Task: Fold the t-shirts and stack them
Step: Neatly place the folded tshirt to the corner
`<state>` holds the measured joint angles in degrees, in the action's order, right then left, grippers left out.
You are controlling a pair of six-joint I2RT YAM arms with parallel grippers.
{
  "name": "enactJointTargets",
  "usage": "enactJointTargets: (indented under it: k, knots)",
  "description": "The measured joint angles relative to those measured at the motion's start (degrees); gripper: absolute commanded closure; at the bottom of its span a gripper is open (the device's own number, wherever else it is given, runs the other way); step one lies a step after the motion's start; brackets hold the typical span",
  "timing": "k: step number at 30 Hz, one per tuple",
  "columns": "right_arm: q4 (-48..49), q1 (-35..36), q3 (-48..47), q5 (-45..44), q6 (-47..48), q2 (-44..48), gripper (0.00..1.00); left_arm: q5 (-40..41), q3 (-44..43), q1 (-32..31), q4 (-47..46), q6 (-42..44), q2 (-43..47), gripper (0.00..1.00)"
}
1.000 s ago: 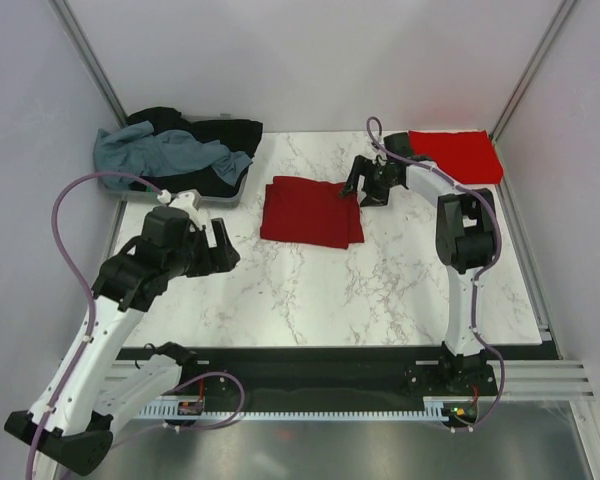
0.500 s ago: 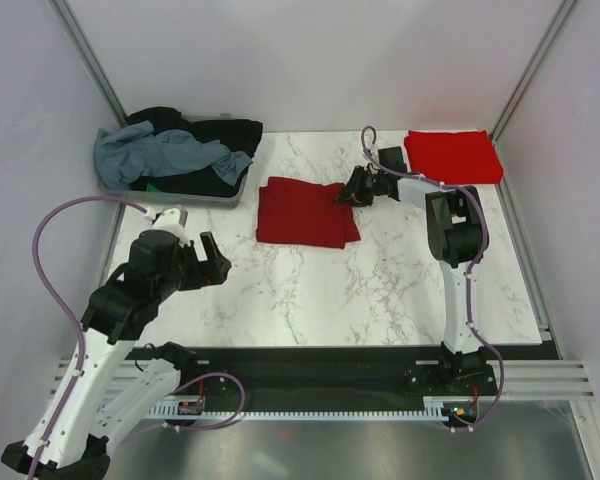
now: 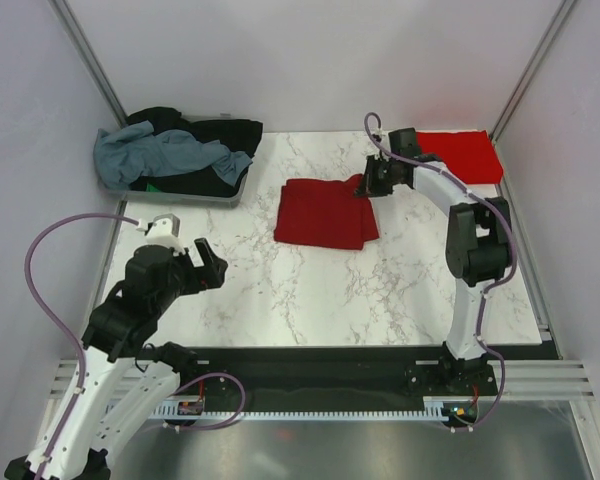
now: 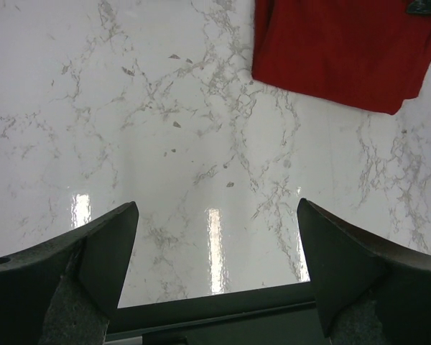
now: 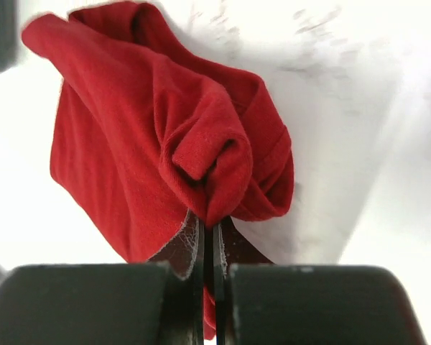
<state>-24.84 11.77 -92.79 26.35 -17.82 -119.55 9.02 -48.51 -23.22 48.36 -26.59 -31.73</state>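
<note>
A dark maroon-red t-shirt (image 3: 323, 211), folded to a rough rectangle, lies on the marble table top in the middle. My right gripper (image 3: 367, 186) is shut on its far right corner, and the cloth (image 5: 201, 151) bunches up between the closed jaws. A brighter red folded t-shirt (image 3: 462, 152) lies at the back right corner, behind the right arm. My left gripper (image 3: 202, 262) hangs open over bare marble at the near left, with nothing between its fingers (image 4: 104, 248); the maroon t-shirt (image 4: 345, 50) shows far ahead of it.
A grey tray (image 3: 185, 197) at the back left holds a heap of grey-blue (image 3: 150, 152), black (image 3: 225, 135) and green cloth. Frame posts stand at both back corners. A black rail (image 3: 310, 355) runs along the table's near edge.
The right gripper closed on the maroon t-shirt's far right corner and the shirt slid a little to the right. The left arm drew back toward the near left, its jaws opening wider.
</note>
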Motion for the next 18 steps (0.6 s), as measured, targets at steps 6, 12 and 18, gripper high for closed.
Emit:
enactJointTargets:
  k: [6,12,18]
  knots:
    - [-9.2,-3.2,-6.9,-11.2,8.3,4.1,1.0,1.7,0.7,0.0,-0.9,-0.3,2.2,0.03]
    - [-16.3,-5.4,-17.8,-23.4,16.3,3.6,1.0,2.5,1.3,0.0,-1.0,-0.5,2.0,0.0]
    - [-17.6,-7.0,-27.6,-30.4,22.4,1.3,1.0,2.5,1.7,0.0,-1.8,-0.5,1.7,0.0]
